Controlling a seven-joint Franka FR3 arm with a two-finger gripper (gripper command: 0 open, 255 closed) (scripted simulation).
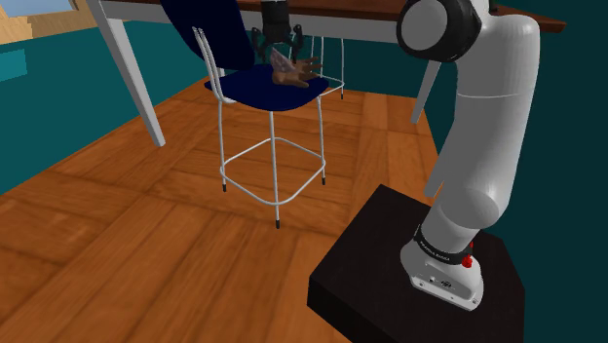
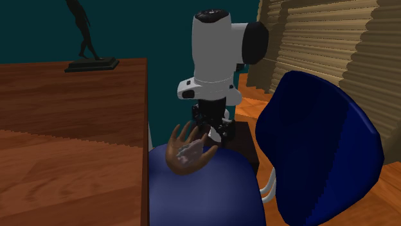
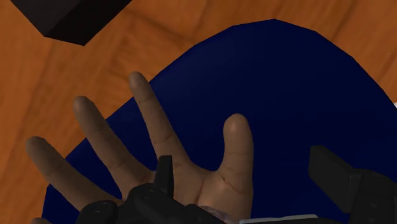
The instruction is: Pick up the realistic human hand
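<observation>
A brown, lifelike human hand [image 1: 295,71] lies palm up on the dark blue seat [image 1: 263,90] of a white-framed chair. In the second exterior view the hand [image 2: 186,151] rests near the seat's [image 2: 199,192] edge, fingers spread, and my gripper [image 2: 212,128] hangs right behind and above it. In the wrist view only the thumb side of the hand [image 3: 216,181] sits between my fingertips [image 3: 167,173], which stand wide apart; the gripper [image 3: 248,184] is open above the hand and does not clasp it. In the shoulder view my gripper [image 1: 278,44] hovers just over the hand.
The chair's blue backrest [image 2: 315,147] rises beside the seat. A wooden table [image 2: 71,128] with white legs [image 1: 132,68] stands close behind the chair and carries a dark statuette [image 2: 90,38]. My black stand [image 1: 409,283] sits on the wooden floor [image 1: 117,214].
</observation>
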